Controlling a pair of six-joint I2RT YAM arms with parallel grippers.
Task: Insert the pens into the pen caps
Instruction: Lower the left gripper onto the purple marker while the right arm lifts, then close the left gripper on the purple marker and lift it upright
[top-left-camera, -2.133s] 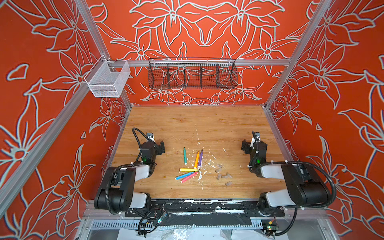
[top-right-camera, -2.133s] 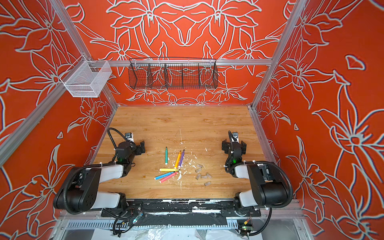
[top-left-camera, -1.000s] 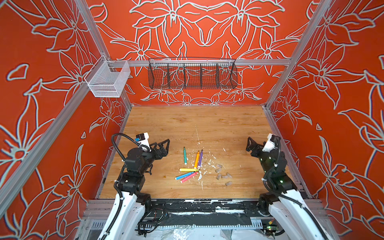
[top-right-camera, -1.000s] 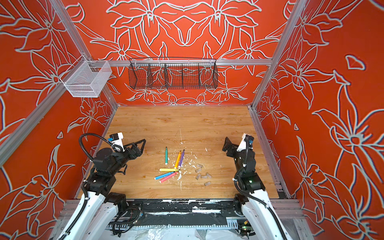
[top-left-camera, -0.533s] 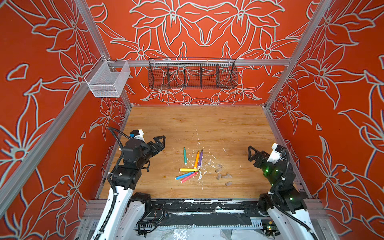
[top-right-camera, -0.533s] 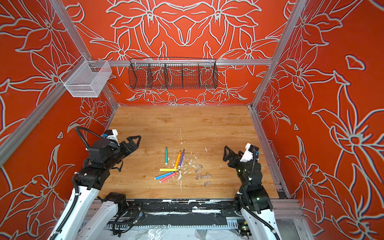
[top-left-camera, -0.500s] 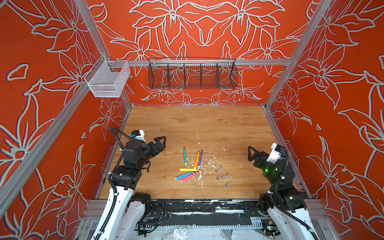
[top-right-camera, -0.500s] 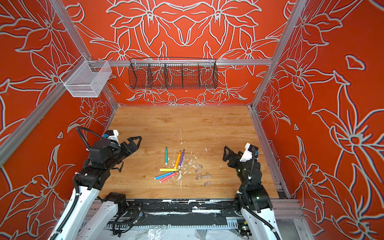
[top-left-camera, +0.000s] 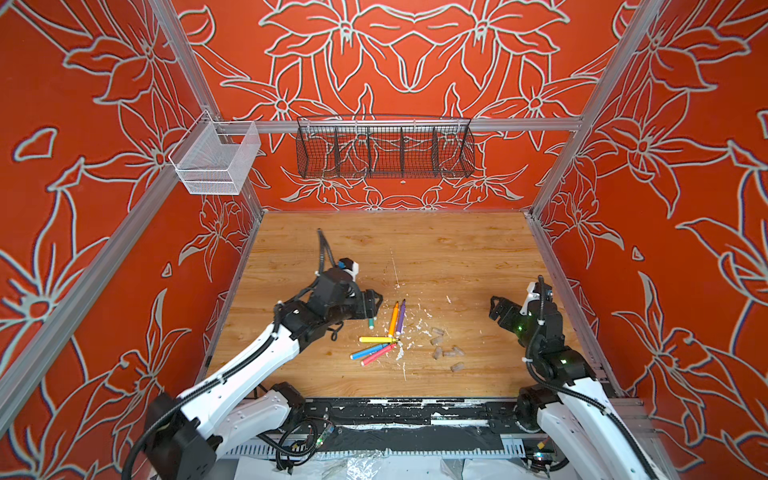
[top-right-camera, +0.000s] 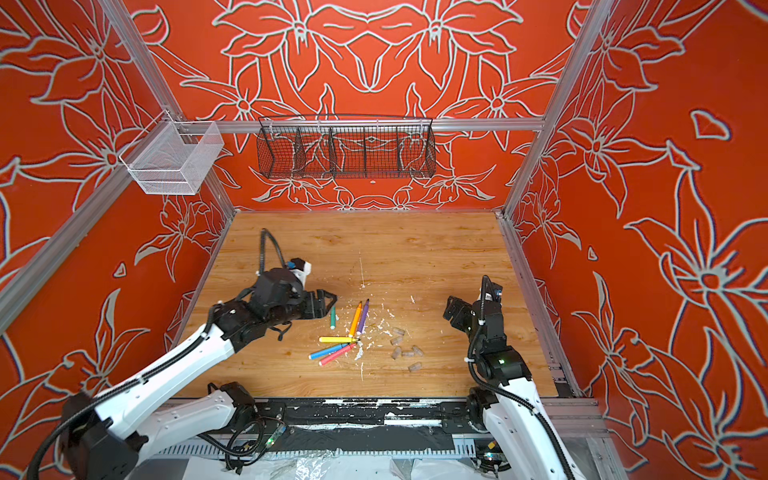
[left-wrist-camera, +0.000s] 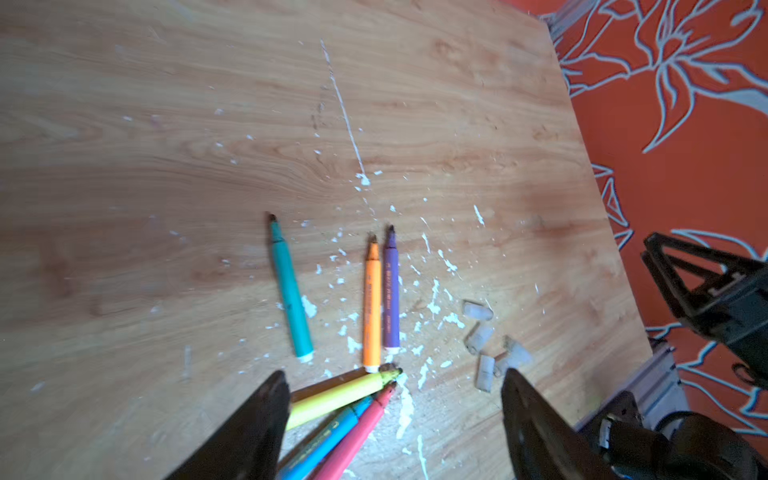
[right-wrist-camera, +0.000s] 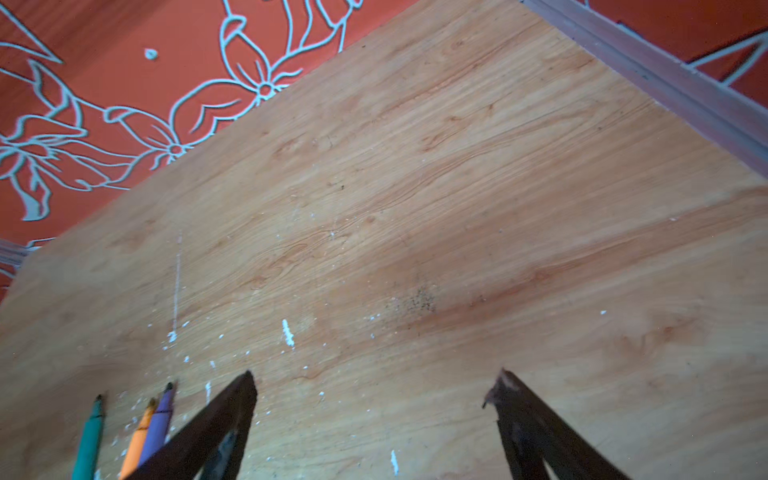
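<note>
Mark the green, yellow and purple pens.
green pen (left-wrist-camera: 289, 291), left wrist view, mid-barrel.
yellow pen (top-right-camera: 334, 339), in a top view, mid-barrel.
purple pen (left-wrist-camera: 391, 291), left wrist view, mid-barrel.

No text could be read anywhere: the purple pen (left-wrist-camera: 391, 291) carried a line of dark print along its barrel and the orange pen (left-wrist-camera: 371, 303) beside it a fainter one, seen in the left wrist view, but both were too blurred to make out.

wht arm links (top-left-camera: 249, 365) | blk joints (top-left-camera: 305, 322), cables (top-left-camera: 325, 249) | blk L end effector (top-left-camera: 377, 305)
</note>
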